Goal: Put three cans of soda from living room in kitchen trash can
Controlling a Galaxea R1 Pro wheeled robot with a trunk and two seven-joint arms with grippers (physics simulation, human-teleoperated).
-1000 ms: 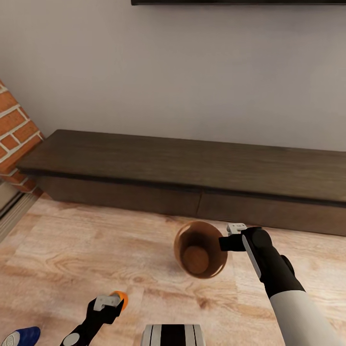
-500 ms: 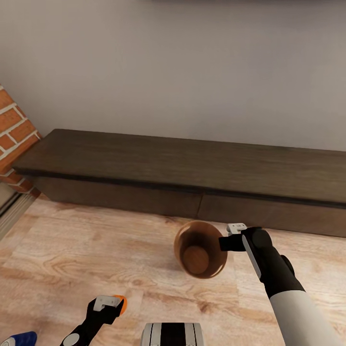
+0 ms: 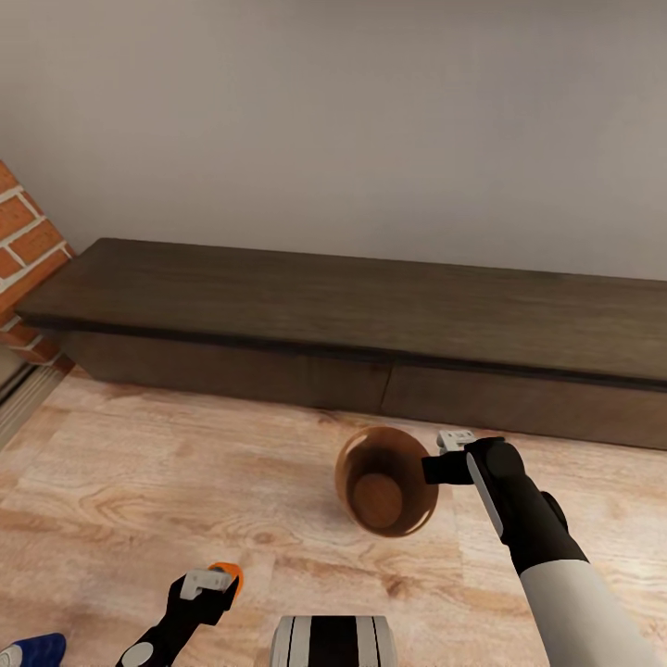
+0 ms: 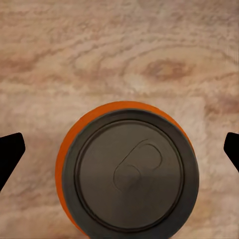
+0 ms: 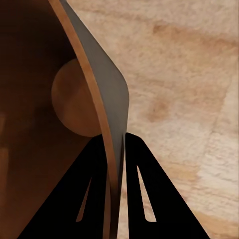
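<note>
I read this as the reaching step: I'm in the living room with only my right arm loaded, and the next move calls for getting the left fingers around the can and closing them on it. Ahead runs the long low cabinet point(image 3: 371, 324), dark matte wood with two flat fronts, standing on pale, strongly grained plank floor point(image 3: 139, 482); red brick point(image 3: 23, 259) edges the far left. The tash can point(image 3: 386, 480) is held off the floor, tapered and round, glossy copper inside. My right gripper point(image 3: 434, 468) is pinched on its thin rim, one finger inside the wall and one outside. My left gripper point(image 3: 211, 584) is open over an orange soda can point(image 4: 128, 170), not yet holding it, grey lid up.
</note>
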